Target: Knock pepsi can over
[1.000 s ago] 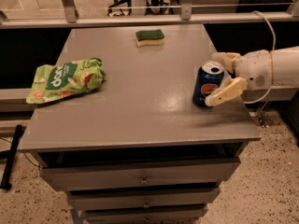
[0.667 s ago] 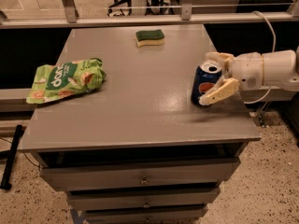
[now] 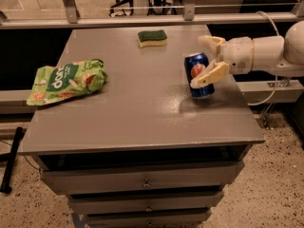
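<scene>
The dark-blue pepsi can [image 3: 199, 78] stands on the right part of the grey table [image 3: 137, 108], leaning a little with its top to the left. My gripper [image 3: 198, 62] reaches in from the right on a white arm. It is open, with its fingers on either side of the can. The near finger [image 3: 211, 73] lies across the can's front and the far finger [image 3: 210, 42] is behind its top.
A green snack bag [image 3: 66, 80] lies at the table's left edge. A green and yellow sponge [image 3: 152, 37] sits at the back middle. The table's right edge is close to the can. Drawers are below the top, and a rail runs behind the table.
My gripper has moved left and the can has shifted left with it. The can now leans with its top to the left.
</scene>
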Controlling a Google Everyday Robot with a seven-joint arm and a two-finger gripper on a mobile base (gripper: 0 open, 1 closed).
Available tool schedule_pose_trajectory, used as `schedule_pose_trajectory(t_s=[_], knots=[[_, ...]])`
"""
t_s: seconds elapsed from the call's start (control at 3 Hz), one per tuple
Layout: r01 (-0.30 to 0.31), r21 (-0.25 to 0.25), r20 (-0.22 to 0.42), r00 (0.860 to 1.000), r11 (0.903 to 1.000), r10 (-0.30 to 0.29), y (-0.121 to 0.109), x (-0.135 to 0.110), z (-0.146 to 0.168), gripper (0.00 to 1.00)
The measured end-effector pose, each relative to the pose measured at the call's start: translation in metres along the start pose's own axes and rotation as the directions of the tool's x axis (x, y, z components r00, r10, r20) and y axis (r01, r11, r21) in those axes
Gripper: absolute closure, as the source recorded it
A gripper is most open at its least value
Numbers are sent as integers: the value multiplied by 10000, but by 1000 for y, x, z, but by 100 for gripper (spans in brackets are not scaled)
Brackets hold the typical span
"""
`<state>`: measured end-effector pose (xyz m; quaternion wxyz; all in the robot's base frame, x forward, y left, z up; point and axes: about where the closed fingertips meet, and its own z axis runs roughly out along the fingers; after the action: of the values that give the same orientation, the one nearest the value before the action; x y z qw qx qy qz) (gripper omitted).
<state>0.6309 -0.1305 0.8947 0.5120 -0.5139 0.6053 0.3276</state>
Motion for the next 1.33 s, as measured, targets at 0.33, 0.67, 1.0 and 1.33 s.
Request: schedule_pose_trajectory(t_s=[0.33, 0.67, 1.0, 1.33], knots=[[356, -37, 61, 9993, 9994, -356, -18, -27, 9, 0], [225, -97, -45, 9997, 9997, -226, -24, -33, 9, 0], [54, -196, -302, 9995, 9998, -60, -25, -28, 3, 0], [-96, -172, -761, 9971, 9998, 82, -24, -16, -17, 0]])
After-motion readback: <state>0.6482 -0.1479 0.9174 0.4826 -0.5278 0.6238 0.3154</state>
